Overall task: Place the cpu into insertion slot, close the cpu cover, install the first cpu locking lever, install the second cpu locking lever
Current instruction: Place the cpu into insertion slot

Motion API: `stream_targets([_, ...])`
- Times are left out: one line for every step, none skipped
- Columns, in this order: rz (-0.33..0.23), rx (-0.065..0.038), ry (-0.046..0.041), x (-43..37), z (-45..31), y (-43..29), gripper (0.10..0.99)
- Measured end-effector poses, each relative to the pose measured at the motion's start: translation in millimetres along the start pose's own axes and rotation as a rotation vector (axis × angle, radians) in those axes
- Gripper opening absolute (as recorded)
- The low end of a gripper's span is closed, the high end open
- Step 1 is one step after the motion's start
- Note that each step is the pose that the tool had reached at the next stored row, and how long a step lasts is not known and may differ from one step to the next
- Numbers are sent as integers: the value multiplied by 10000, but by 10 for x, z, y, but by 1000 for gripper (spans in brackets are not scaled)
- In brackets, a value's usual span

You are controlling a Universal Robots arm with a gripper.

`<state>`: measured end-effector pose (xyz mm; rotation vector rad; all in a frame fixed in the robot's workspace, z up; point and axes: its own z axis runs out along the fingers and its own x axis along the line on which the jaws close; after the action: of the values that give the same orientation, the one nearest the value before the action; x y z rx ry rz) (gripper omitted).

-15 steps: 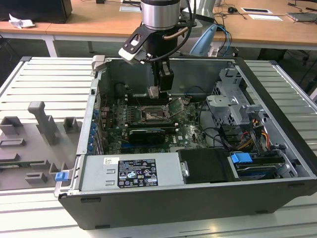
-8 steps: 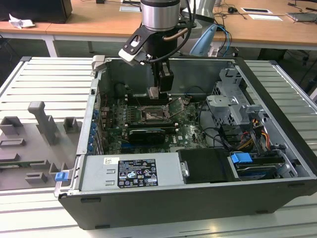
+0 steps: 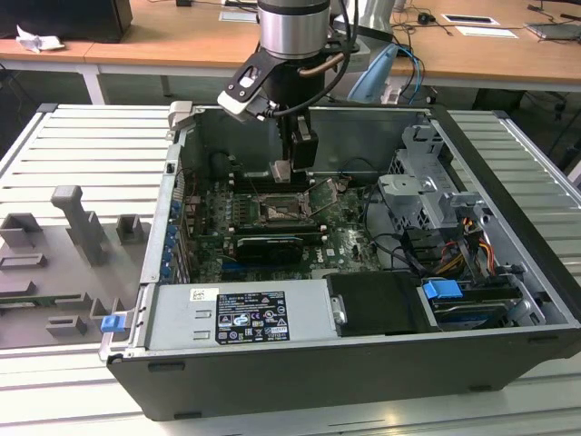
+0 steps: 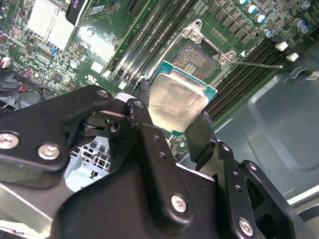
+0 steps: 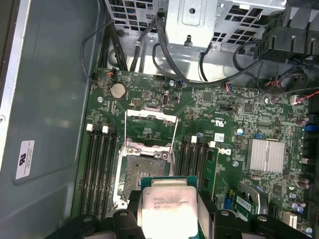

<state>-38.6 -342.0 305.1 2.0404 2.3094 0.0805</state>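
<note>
Black two-finger tool (image 4: 174, 113) clamped on edges of small flat silvery-grey square cpu (image 4: 177, 97), held above, not in, dark-centred silver-rimmed square insertion slot (image 5: 142, 172). Thin silver frame cpu cover (image 5: 150, 114) flipped open. Keep chip level, align corners, lower straight, no sliding.

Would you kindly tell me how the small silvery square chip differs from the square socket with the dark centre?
Look: the small square cpu has a pale silvery metal top; the square insertion slot has a dark centre inside a silver rim.
Pose: the cpu is clamped in the black gripper, above the green motherboard; the insertion slot sits fixed on it, uncovered and empty.
Both are square and similar in size.
</note>
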Motion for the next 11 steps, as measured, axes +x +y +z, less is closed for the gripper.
stream_targets([1, 0, 0, 0, 2, 0, 533])
stream_targets([1, 0, 0, 0, 4, 0, 533])
stream_targets([3, 0, -1, 0, 6, -1, 533])
stream_targets([4, 0, 0, 0, 8, -1, 533])
stream_targets([5, 0, 0, 0, 10, -1, 533])
stream_targets([6, 0, -1, 0, 12, -1, 533])
stream_targets([6, 0, -1, 0, 14, -1, 533])
stream_targets([7, 0, -1, 0, 16, -1, 533])
stream_targets([9, 0, -1, 0, 18, -1, 533])
stream_targets([10, 0, -1, 0, 20, -2, 533])
stream_targets([12, 0, -1, 0, 23, -2, 533])
